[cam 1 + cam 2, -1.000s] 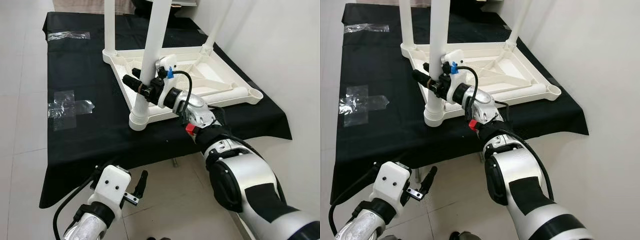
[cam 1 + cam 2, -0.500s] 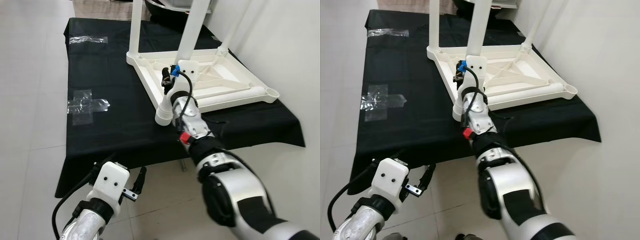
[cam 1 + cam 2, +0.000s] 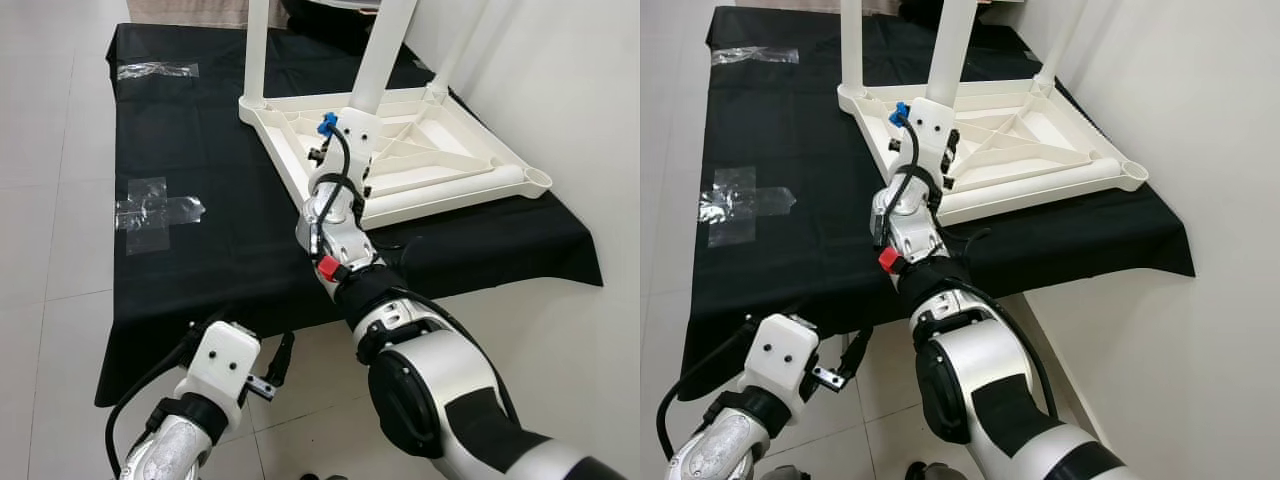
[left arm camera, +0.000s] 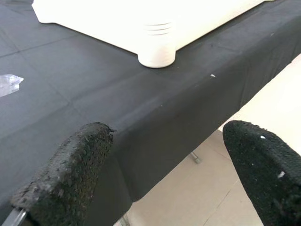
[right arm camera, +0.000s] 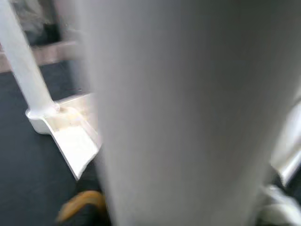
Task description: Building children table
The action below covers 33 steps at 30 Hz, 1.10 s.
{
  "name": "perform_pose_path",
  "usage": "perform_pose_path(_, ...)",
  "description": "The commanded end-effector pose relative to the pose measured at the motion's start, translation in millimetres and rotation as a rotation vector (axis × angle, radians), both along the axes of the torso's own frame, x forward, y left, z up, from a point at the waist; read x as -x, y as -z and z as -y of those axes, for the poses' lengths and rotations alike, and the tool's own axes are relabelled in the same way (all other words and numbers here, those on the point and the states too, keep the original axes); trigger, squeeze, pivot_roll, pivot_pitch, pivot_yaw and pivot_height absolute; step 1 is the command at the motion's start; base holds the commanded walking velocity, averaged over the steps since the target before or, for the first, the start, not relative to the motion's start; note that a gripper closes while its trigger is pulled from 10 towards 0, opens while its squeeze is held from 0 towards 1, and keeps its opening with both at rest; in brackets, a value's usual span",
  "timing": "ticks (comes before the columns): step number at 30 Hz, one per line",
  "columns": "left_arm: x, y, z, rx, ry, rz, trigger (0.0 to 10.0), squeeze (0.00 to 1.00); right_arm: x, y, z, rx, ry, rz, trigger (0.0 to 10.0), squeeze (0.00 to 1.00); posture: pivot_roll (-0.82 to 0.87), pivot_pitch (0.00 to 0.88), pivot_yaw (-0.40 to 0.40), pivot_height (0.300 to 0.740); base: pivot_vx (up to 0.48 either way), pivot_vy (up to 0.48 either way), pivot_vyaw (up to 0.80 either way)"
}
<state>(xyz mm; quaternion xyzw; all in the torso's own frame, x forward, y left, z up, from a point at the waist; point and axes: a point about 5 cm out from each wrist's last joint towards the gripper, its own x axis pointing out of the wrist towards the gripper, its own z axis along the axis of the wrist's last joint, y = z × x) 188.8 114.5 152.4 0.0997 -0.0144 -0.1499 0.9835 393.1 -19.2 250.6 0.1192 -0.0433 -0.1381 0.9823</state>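
A white plastic children's table (image 3: 430,150) lies upside down on a black-covered worktable (image 3: 200,270). Three white legs stand up from its corners. Its near right corner socket (image 3: 540,181) is empty. My right gripper (image 3: 340,160) reaches over the cloth and is shut on the nearest leg (image 3: 378,60), low down near its base. That leg (image 5: 178,113) looms blurred and very close in the right wrist view. My left gripper (image 3: 278,362) hangs open below the worktable's front edge, with nothing between its black fingers (image 4: 70,160). The held leg's base (image 4: 157,47) sits ahead of it.
Clear tape patches (image 3: 155,205) lie on the cloth at the left, and another strip (image 3: 155,70) at the far left. A white wall (image 3: 560,80) runs close along the right side. Pale floor tiles (image 3: 50,300) spread to the left and front.
My right wrist has turned around the leg, so its camera block now faces me. The head view has shifted sideways. The left arm stays low.
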Motion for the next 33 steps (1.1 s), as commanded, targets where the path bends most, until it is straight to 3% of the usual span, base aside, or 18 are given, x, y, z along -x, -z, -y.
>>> perform_pose_path(1, 1.1, 6.6, 2.3, 0.006, 0.003, -0.032, 10.0, 0.0, 7.2, 12.9, -12.2, -0.037, -0.055, -0.026, 10.0, 1.0, 0.16, 0.19, -0.203, 0.74, 0.0, 0.0, 0.0)
perform_pose_path(5, 0.5, 6.9, 2.3, 0.007, 0.003, -0.033, 10.0, 0.0, 7.0, 10.2, -9.3, -0.025, -0.067, 0.007, 10.0, 1.0, 0.16, 0.191, -0.201, 0.74, 0.0, 0.0, 0.0)
perform_pose_path(6, 0.1, 7.2, 2.3, 0.009, 0.003, -0.035, 10.0, 0.0, 7.3, 8.0, -7.1, -0.014, -0.09, 0.045, 10.0, 0.0, 0.16, 0.193, -0.201, 0.74, 0.0, 0.0, 0.0)
perform_pose_path(10, -1.0, 7.6, 2.4, 0.012, 0.001, -0.035, 10.0, 0.0, 9.3, -1.0, 5.5, 0.043, -0.224, 0.202, 10.0, 0.0, 0.15, 0.197, -0.198, 0.74, 0.0, 0.0, 0.0)
perform_pose_path(15, -1.4, 7.6, 2.4, 0.012, 0.001, -0.035, 10.0, 0.0, 8.9, -1.8, 10.7, 0.008, -0.268, 0.227, 10.0, 0.0, 0.15, 0.198, -0.198, 0.74, 0.0, 0.0, 0.0)
perform_pose_path(17, -2.3, 7.5, 2.2, 0.013, 0.002, -0.034, 10.0, 0.0, 3.2, -4.1, 30.4, 0.029, -0.452, 0.299, 10.0, 0.0, 0.14, 0.202, -0.194, 0.74, 0.0, 0.0, 0.0)
perform_pose_path(20, -2.3, 7.5, 2.2, 0.013, 0.002, -0.034, 10.0, 0.0, 3.2, -4.1, 30.4, 0.029, -0.452, 0.299, 10.0, 0.0, 0.14, 0.202, -0.194, 0.74, 0.0, 0.0, 0.0)
perform_pose_path(21, -2.8, 7.5, 2.2, 0.012, 0.001, -0.033, 10.0, 0.0, -1.5, -5.8, 41.3, 0.069, -0.578, 0.327, 10.0, 0.0, 0.14, 0.204, -0.193, 0.74, 0.0, 0.0, 0.0)
perform_pose_path(24, -3.1, 7.5, 2.1, 0.011, 0.001, -0.033, 10.0, 0.0, -3.8, -6.7, 45.5, 0.078, -0.643, 0.334, 10.0, 0.0, 0.15, 0.204, -0.193, 0.74, 0.0, 0.0, 0.0)
perform_pose_path(25, -3.4, 7.6, 2.0, 0.01, 0.0, -0.032, 10.0, 0.0, -6.6, -6.5, 50.0, 0.066, -0.723, 0.319, 10.0, 0.0, 0.15, 0.204, -0.194, 0.74, 0.0, 0.0, 0.0)
perform_pose_path(33, -2.7, 6.4, 2.5, 0.009, -0.003, -0.028, 10.0, 0.0, -14.9, -15.1, 65.1, 0.16, -0.977, 0.274, 10.0, 0.0, 0.16, 0.208, -0.202, 0.74, 0.0, 0.0, 0.0)
